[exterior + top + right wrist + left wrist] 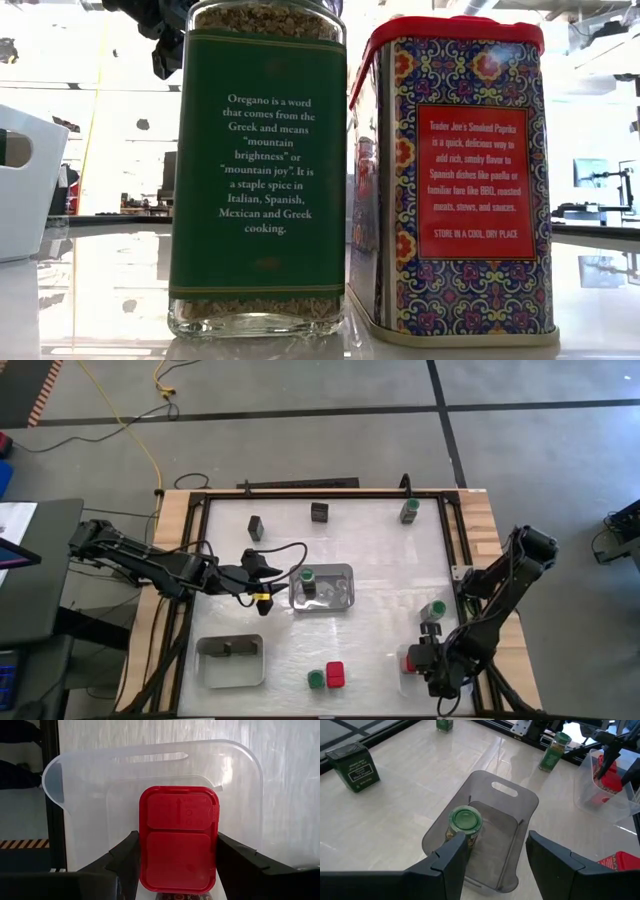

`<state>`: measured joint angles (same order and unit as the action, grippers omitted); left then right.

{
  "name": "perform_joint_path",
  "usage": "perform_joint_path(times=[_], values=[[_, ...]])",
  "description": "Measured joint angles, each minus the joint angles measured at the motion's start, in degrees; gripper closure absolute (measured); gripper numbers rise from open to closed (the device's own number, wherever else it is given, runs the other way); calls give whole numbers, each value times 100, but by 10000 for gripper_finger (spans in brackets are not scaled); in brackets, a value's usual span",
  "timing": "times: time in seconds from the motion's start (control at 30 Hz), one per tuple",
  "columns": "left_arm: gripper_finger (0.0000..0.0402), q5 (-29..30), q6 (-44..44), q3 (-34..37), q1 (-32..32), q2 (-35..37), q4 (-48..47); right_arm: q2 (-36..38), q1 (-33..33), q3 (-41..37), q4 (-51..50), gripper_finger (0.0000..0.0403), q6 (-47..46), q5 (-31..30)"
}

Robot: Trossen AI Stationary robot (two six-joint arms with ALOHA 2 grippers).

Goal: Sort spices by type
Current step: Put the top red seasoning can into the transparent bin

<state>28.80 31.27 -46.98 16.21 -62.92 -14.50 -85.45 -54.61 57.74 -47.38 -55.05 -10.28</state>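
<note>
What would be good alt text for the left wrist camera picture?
The left gripper, jaws open, hangs over a smoky clear tray on a white table, with a green-lidded spice jar standing in the tray by one jaw. Farther off are a dark green tin, another green-lidded jar and a clear bin holding a red-topped container.

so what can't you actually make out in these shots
- Right gripper: whether its fingers press the red-topped tin between them; right wrist view, contact hidden.
- Tray, high view: dark item inside too small to identify.
- Low view: oregano jar and paprika tin block the table.
</note>
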Motion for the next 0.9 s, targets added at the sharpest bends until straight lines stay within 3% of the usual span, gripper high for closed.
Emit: perform_joint_path(times=[0.9], values=[[209,20,-40,0,-2,0,-4,2,75,2,-220,160,153,-27]])
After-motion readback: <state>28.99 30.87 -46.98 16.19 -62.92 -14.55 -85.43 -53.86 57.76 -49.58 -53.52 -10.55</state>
